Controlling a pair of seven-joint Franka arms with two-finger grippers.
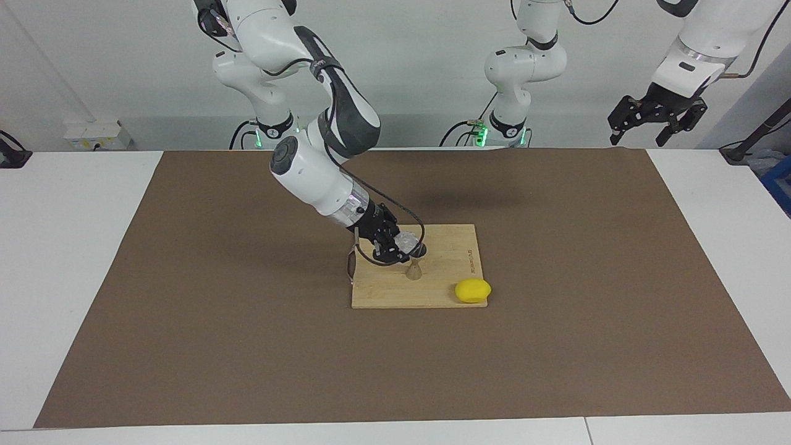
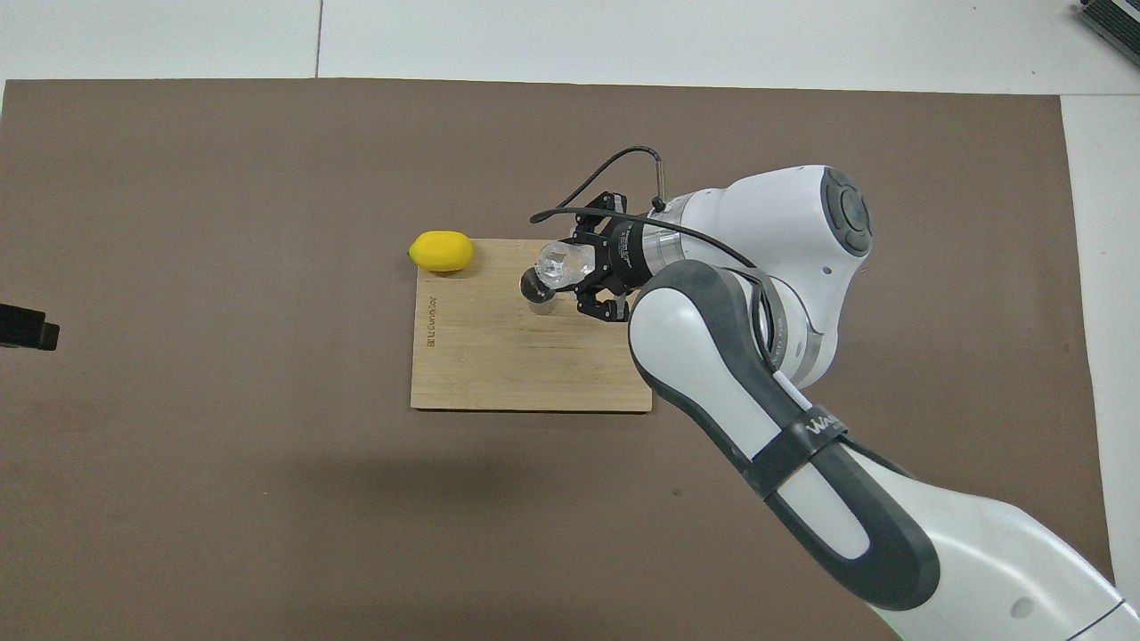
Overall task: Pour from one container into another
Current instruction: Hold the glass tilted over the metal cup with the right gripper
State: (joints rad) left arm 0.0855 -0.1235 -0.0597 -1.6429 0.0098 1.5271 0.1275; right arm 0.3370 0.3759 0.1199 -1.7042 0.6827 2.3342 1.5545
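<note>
Tumbler (image 1: 406,241) clamped in right gripper (image 1: 398,246), tipped w/ mouth over jigger (image 1: 415,264) on board (image 1: 432,290); pour underway, setting down left. Left gripper (image 1: 656,113) waits off mat, jaws wide.

You see a clear glass (image 1: 406,240), a silvery-grey jigger (image 1: 414,267), a yellow lemon (image 1: 473,290), a pale striped wooden board (image 1: 395,293), a brown mat (image 1: 247,321) and a white counter (image 1: 62,247).
</note>
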